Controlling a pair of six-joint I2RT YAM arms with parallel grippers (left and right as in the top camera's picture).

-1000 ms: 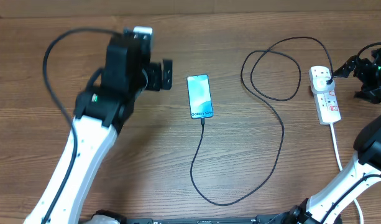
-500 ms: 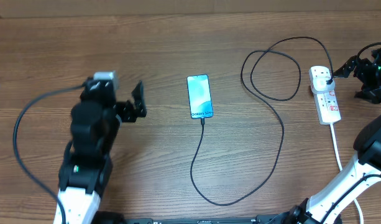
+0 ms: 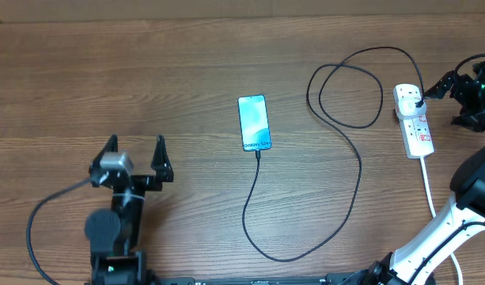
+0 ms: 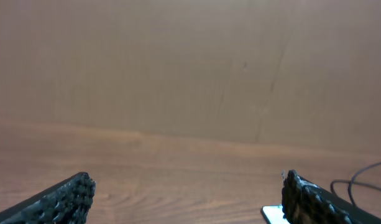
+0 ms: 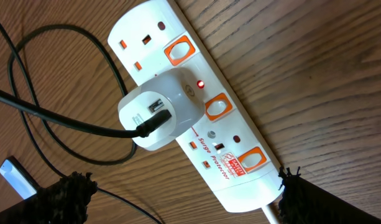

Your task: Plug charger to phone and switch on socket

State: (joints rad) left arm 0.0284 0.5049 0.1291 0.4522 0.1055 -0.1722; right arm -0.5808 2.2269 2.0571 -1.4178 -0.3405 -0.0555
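Since the charger (image 5: 150,123) joins the near end of the phone (image 3: 254,122) at mid-table and a red lamp (image 5: 200,83) glows on the socket (image 3: 418,133) at far right, both steps look done; left gripper (image 3: 136,150) and right gripper (image 5: 184,190) hang open, empty.

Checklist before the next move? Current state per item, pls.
1. Charger tip in phone: ok; the cable meets its lower end and the screen is lit.
2. Plug seated in socket: ok.
3. Socket switched on: cannot tell from the rocker; a red light glows at the plug, which suggests power.
4. Left pincer open, empty, apart from the phone: ok.
5. Right pincer open, empty, over the socket: ok.
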